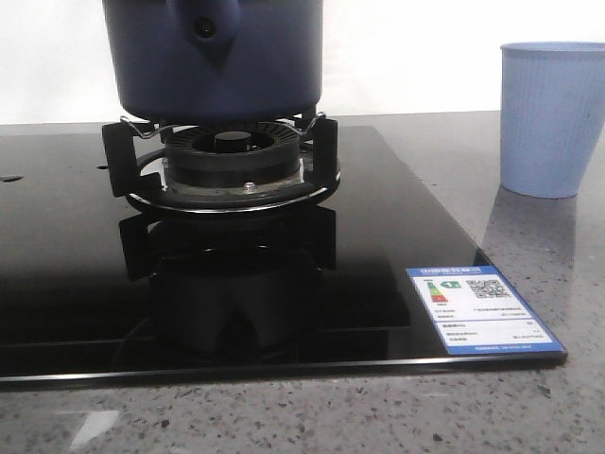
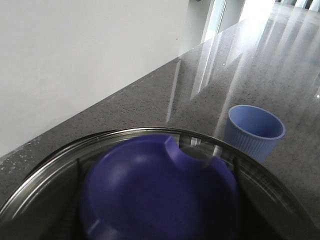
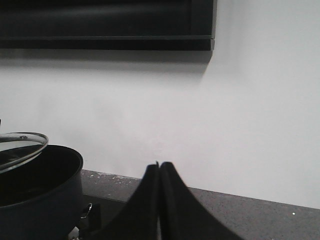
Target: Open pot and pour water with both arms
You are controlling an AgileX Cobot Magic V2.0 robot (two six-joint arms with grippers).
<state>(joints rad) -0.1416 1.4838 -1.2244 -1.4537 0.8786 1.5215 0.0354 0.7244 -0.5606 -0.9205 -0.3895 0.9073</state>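
Lid (image 2: 160,195) is filling my left wrist view, its blue knob and glass rim sitting so close under the camera that I am judging the left arm to be carrying it; that gripper's fingers are showing, dark and blurred, on either side of the knob. In my right wrist view the lid is hanging tilted, clear above the pot's open mouth. The right gripper (image 3: 159,200) is waiting beside the pot (image 1: 213,57) with its two dark fingers pressed together, holding nothing. The pot is sitting on the burner grate (image 1: 222,161) of the black glass stove (image 1: 76,284), handle stub facing me. The pale blue cup (image 1: 551,118) is standing on the grey counter (image 1: 529,416), off to the stove's right. I am reading the opening step as nearly finished; next I am needing the lid moved aside and the right fingers spread for the pour
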